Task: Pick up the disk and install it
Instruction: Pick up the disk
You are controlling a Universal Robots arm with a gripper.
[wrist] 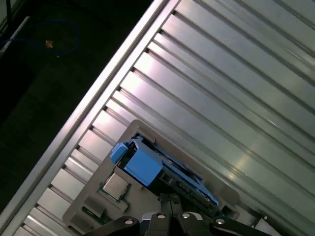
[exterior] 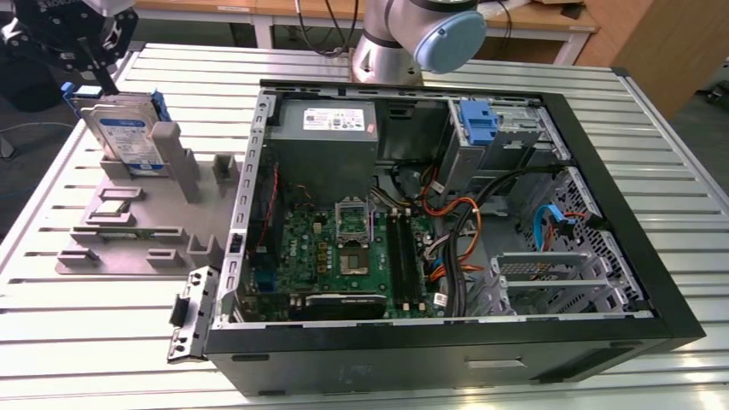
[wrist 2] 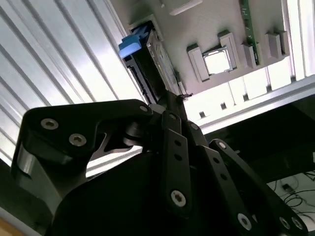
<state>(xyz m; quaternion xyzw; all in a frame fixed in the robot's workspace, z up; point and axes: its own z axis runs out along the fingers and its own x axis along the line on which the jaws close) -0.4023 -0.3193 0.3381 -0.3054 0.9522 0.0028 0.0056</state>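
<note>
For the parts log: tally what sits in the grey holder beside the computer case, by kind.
Disk: 1
Processor chip: 1
Memory stick: 1
Total: 3

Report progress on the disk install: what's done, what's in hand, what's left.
Done: nothing visible yet. The disk stands upright in the grey fixture on the table, outside the open computer case.
In hand: the gripper is at the disk's top edge, by its blue carrier; it has no grip on it.
Left: the lift and the install in the case.
</note>
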